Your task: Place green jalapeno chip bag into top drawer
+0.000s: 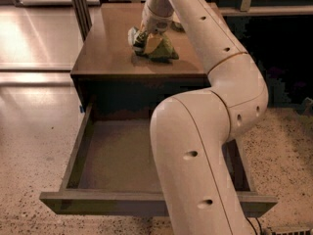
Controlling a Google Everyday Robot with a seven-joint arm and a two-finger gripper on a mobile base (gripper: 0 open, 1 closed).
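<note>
The green jalapeno chip bag (164, 52) lies crumpled on the tabletop (110, 43) of the cabinet, near the middle. The hand (148, 41) is down on the bag's left end, touching it. Whether the hand has closed on the bag or only rests against it, I cannot tell from this angle. Below, the top drawer (115, 155) stands pulled well out, its flat bottom bare, though the robot's own arm (195, 146) covers the right part of it. The bag looks light and soft: thin foil that should crumple and give under pressure, and probably a bit slick. Its contents are likely brittle, so a hard squeeze across the middle risks crushing them. The better hold seems to be a pinch on a raised fold or the sealed end, where the foil bunches and will not slide. Being so light, it may swing or twist once lifted, so the carry down to the drawer calls for a steady, unhurried path.
</note>
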